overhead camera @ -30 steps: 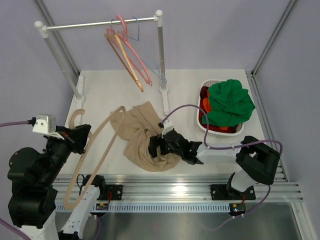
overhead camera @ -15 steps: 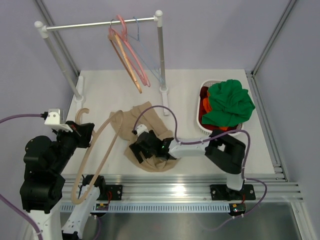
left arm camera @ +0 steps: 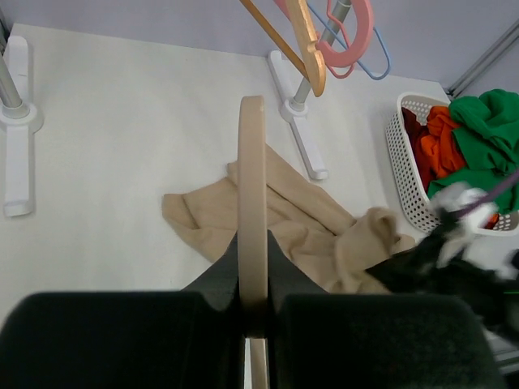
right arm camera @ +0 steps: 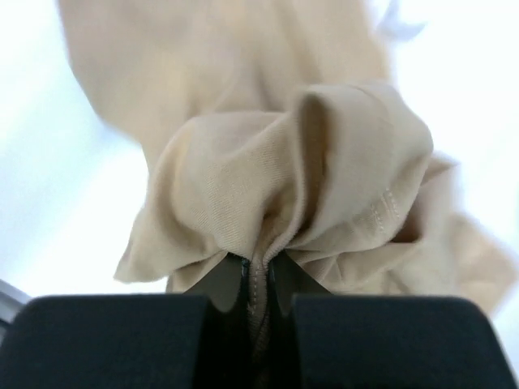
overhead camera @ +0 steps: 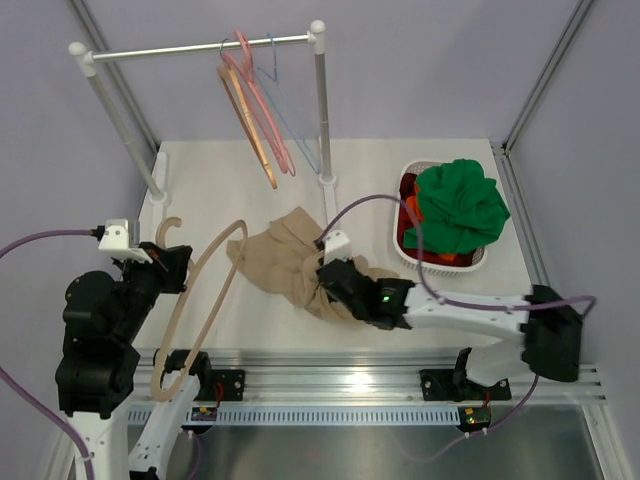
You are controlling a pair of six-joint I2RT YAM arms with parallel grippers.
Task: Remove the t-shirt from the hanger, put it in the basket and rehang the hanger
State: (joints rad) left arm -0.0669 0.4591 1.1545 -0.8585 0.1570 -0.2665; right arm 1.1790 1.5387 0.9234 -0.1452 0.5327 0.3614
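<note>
T-shirt [right arm camera: 284,162] bunched at 12 o'clock above right gripper [right arm camera: 258,279], fingers [right arm camera: 229,284] pinching its fold, left gripper [left arm camera: 253,284] clamping hanger [left arm camera: 251,194]

The t-shirt [left arm camera: 304,219] is soft matt beige knit cloth, creased, with a stitched hem showing in the right wrist view. The hanger [left arm camera: 251,203] looks like smooth pale wood with a faint sheen. The table [left arm camera: 122,121] is matt white. At twelve o'clock the rail [overhead camera: 200,47] is shiny metal and the pink hangers [overhead camera: 268,112] are glossy plastic. At two o'clock the basket [left arm camera: 403,174] is white plastic lattice holding matt green cloth [overhead camera: 460,210].
</note>
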